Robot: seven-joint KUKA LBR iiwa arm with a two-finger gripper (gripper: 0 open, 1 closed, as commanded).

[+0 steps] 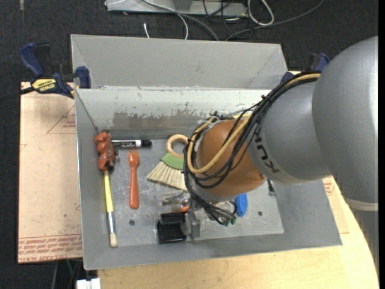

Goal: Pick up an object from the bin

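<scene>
My gripper [193, 223] hangs low over the bin's front middle, mostly hidden under the arm's orange cover and cables. A black boxy thing [170, 228] lies just to its left on the bin floor; whether they touch is unclear. A small straw whisk broom [166, 172] with a green neck and a tan loop handle lies right behind the gripper, partly covered by the arm. A blue thing [240, 205] peeks out from under the cover to the gripper's right.
Along the left side lie an orange plastic fork [133, 183], a long yellow pencil-like stick [109, 206], a reddish-brown figure [105, 151] and a black marker [134, 143]. The arm covers the back and middle of the bin's right half.
</scene>
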